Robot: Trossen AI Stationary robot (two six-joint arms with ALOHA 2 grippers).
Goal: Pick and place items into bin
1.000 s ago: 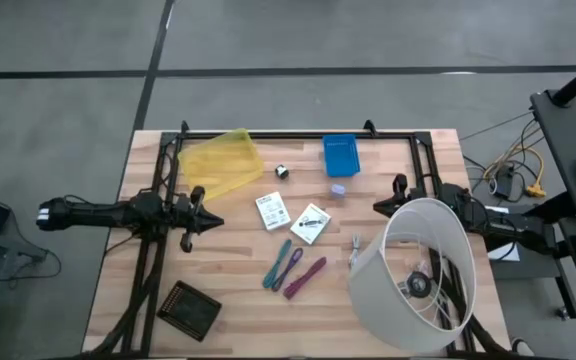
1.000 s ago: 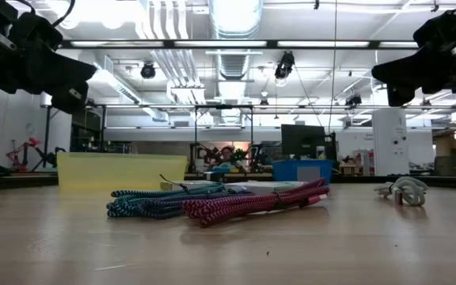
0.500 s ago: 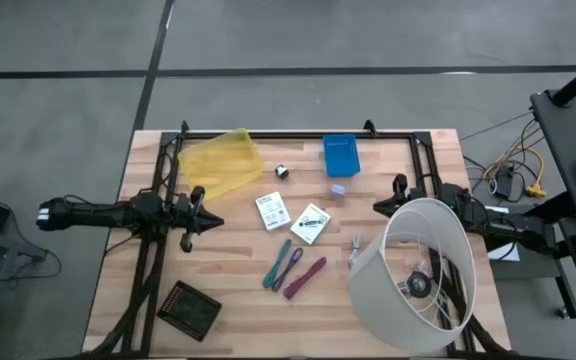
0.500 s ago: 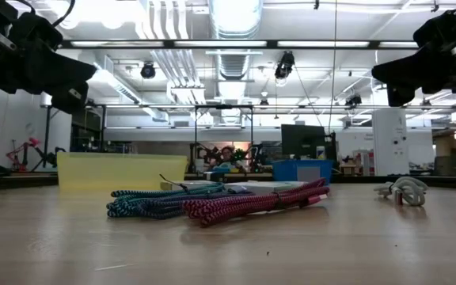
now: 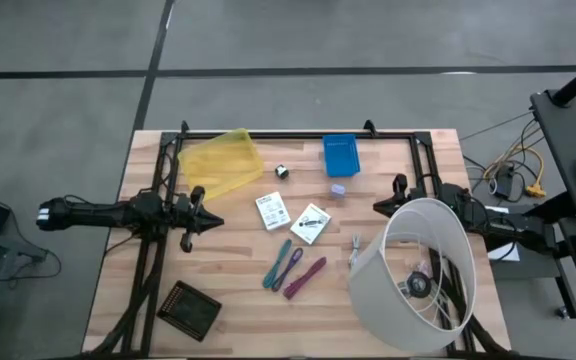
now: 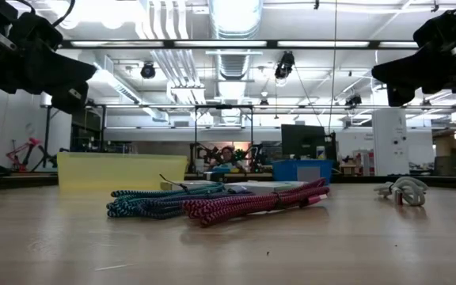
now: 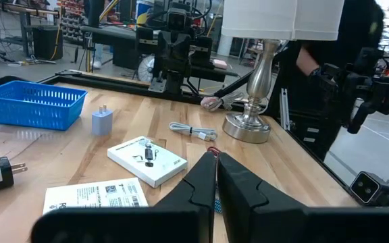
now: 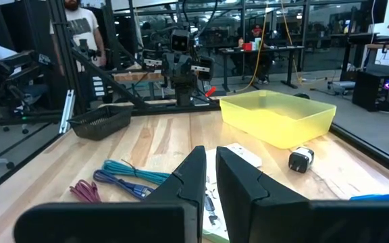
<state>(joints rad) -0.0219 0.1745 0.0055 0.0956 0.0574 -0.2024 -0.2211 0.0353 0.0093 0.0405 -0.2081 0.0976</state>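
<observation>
While both arms hang above the bench (image 5: 238,330), neither tool holds anything. The left tool (image 5: 212,222) sits at 9 o'clock over the bench, pointing toward the centre, with its fingers (image 7: 201,177) pressed together. The right tool (image 5: 379,207) sits at 3 o'clock, just beside the rim of the white lampshade (image 5: 418,275), and its fingers (image 8: 238,172) are nearly pressed together, leaving only a thin gap.

The items lie loose near the centre of the bench:
- Two white printed packets, one (image 5: 271,211) just left of centre and one (image 5: 310,223) just beside it at 3 o'clock.
- The teal cable (image 5: 277,264), the purple cable (image 5: 291,266) and the magenta cable (image 5: 305,277), close together at 6 o'clock from the packets.
- A small black-and-white plug (image 5: 281,172) at 12 o'clock from the packets.
- A lavender adapter (image 5: 338,188) just at 6 o'clock from the blue basket (image 5: 340,155).
- A pale coiled cable (image 5: 354,246) touching or just beside the lampshade rim.

The yellow bin (image 5: 221,164) stands at 11 o'clock on the bench, and the blue basket at 12 o'clock. A black open basket stands at 7 o'clock. The lampshade covers the 4 o'clock area.
</observation>
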